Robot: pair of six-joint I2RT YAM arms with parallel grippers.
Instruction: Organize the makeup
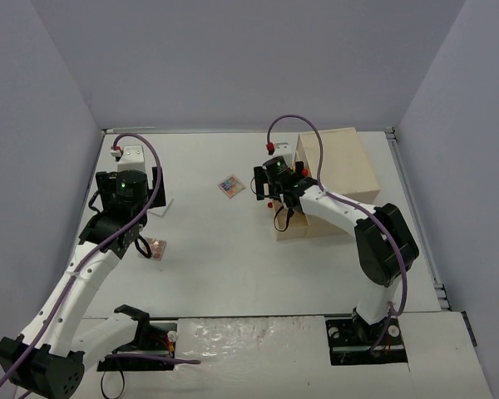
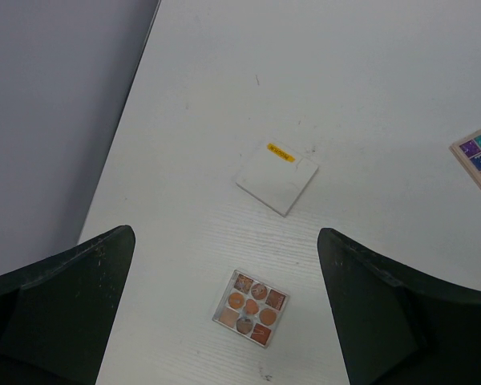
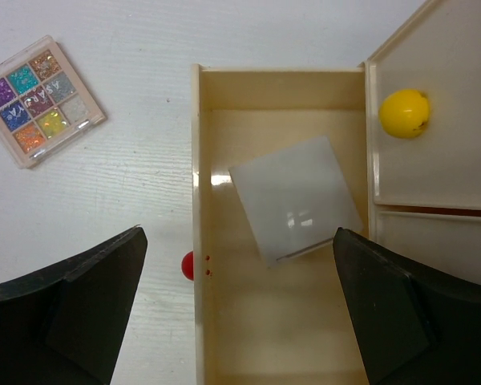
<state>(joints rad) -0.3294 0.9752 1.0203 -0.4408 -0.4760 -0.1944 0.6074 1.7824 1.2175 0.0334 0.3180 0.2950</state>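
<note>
An orange-toned eyeshadow palette (image 2: 251, 308) (image 1: 139, 241) lies on the table straight below my open, empty left gripper (image 2: 224, 234); it also shows in the top view (image 1: 156, 248) beside that gripper. A white square card (image 2: 277, 177) lies just beyond it. A colourful glitter palette (image 3: 44, 100) lies on the table left of the drawer, mid-table in the top view (image 1: 230, 186). My right gripper (image 3: 239, 234) is open and empty above the pulled-out drawer (image 3: 199, 160), where a second white card (image 3: 297, 196) lies tilted. The other makeup items are out of view.
The beige wooden drawer box (image 1: 337, 165) stands at the back right, its open drawer (image 1: 293, 229) reaching toward the table's middle. A yellow knob (image 3: 405, 112) is on a closed drawer front and a red knob (image 3: 188, 265) on the open one. The grey wall (image 2: 56, 104) runs along the left edge.
</note>
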